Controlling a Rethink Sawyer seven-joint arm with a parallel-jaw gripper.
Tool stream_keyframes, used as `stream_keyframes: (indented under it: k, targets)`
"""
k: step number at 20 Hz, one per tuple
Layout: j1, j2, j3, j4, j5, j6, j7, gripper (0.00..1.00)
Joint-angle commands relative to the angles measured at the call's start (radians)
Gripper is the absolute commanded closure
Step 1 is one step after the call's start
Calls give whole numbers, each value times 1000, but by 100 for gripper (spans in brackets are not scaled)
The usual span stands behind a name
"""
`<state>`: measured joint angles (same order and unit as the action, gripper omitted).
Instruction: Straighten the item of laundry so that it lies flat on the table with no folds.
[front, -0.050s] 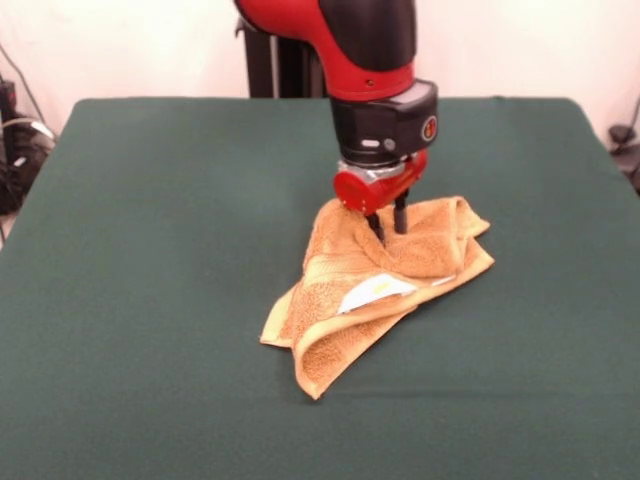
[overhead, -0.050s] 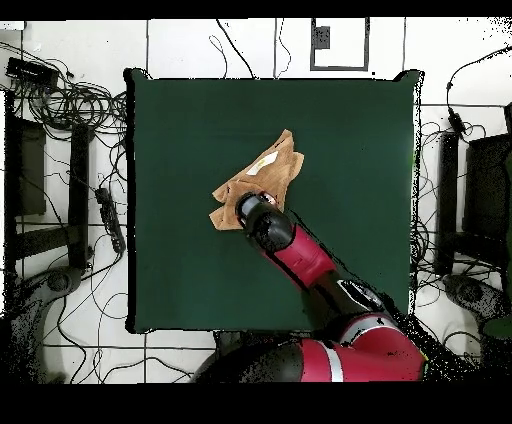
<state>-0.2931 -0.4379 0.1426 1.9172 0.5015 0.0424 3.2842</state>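
- Table (front, -0.050s: 150, 300): a dark green top fills most of the front view; in the overhead view it appears as a large green rectangle on a pale tiled floor (overhead, -0.050s: 180, 50) strewn with cables (overhead, -0.050s: 70, 100).
- Towel (front, -0.050s: 340, 310): an orange-tan cloth, crumpled and folded over itself, lies slightly toward 3 o'clock of the table's middle in the front view. One pointed corner reaches toward 6 o'clock, and a bunched part sits at 2 o'clock of the heap.
- Tag (front, -0.050s: 375, 291): a small white label shows on the upper layer of the towel, near its middle.
- Arm (front, -0.050s: 370, 50): the red and black arm descends from 12 o'clock in the front view and enters from 5 o'clock in the overhead view.
- Claw (front, -0.050s: 388, 228): its two dark fingers (front, -0.050s: 401, 214) stand upright, tips pressed into the upper folds; they appear still apart, closing on the towel, though the folds partly hide the tips.
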Motion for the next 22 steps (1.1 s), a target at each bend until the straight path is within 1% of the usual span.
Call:
stream_keyframes:
  k: [1, 2, 3, 5, 7, 11, 13, 17, 19, 20, 21, 22]
  targets:
    - [87, 160, 77, -59, 54, -118, 143, 100]
    - [106, 156, 55, -65, 65, -98, 135, 100]
    - [96, 147, 57, -56, 52, -93, 126, 100]
    - [97, 138, 54, -53, 54, -81, 125, 100]
    - [84, 122, 70, -40, 53, -73, 130, 100]
    - [92, 110, 69, -41, 61, -57, 132, 100]
    - [104, 92, 50, -38, 64, -22, 121, 100]
    - [197, 10, -97, -63, 72, 196, 99, 100]
    - [249, -66, -204, -93, 22, 397, 118, 100]
    - [262, -100, -237, -115, -8, 491, 134, 100]
    - [268, -123, -255, -132, -31, 559, 144, 100]
    - [268, -138, -264, -141, -45, 600, 147, 100]
